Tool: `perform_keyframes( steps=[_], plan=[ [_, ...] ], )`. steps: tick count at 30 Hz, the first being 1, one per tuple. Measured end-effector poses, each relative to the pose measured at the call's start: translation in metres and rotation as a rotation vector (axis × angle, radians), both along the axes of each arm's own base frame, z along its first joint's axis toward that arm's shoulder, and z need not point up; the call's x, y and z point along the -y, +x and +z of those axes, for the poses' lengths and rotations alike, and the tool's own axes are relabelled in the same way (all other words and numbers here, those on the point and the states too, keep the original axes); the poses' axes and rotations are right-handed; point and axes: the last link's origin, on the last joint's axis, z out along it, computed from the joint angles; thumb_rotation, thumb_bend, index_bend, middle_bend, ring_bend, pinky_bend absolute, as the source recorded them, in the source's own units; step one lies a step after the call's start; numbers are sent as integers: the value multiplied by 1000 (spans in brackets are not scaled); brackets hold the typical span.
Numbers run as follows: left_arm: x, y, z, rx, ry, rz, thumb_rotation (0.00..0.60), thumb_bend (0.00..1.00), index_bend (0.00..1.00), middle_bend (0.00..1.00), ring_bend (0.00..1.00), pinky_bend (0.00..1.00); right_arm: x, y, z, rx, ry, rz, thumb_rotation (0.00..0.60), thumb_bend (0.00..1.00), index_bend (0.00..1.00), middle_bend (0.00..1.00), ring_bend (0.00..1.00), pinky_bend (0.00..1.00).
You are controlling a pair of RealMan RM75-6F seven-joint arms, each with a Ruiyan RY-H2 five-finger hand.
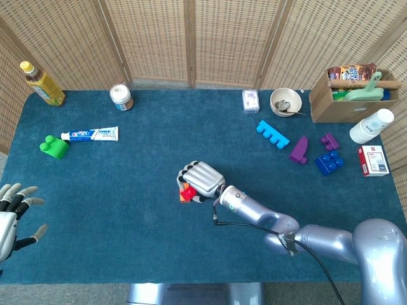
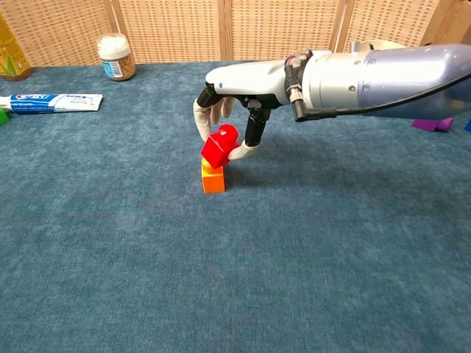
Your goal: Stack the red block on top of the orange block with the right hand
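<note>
Right now the right hand (image 2: 234,110) pinches the red block (image 2: 219,147) between thumb and fingers, holding it tilted directly below the palm. Just beneath it sits the orange block (image 2: 213,178), and the red block's lower edge appears to touch the orange one's top, though it is not seated flat.

By my reading, the placing step is in hand: the red block has reached the orange one but is not yet pressed home. The next move likely calls for levelling the red block so it lines up squarely, pressing down, then parting the fingers without knocking the stack.

The chest view shows the tilt and the contact between the two blocks from the side. The head view hides most of that: from above, the hand (image 1: 202,178) partly covers the blocks, leaving much of the red (image 1: 187,192) one and part of the orange one in view at its near-left edge.

Far off to the left of the working hand, at the tabletop (image 1: 127,210) edge, the left hand (image 1: 13,213) hangs with fingers spread, holding nothing; only the head view shows it.
</note>
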Motion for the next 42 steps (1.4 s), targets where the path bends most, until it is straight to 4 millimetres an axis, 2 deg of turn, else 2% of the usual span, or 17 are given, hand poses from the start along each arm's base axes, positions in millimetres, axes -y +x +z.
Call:
perform_keyframes(
  steps=[18, 42],
  plan=[
    [2, -6, 3, 5, 12, 9, 600, 304, 349, 223, 115, 80, 1, 16, -2, -82, -17, 22, 600, 246, 642, 370, 275, 249],
    [0, -10, 0, 11, 5, 12, 600, 304, 349, 220, 111, 80, -3, 27, -6, -175, -57, 36, 600, 245, 619, 370, 275, 249]
  ],
)
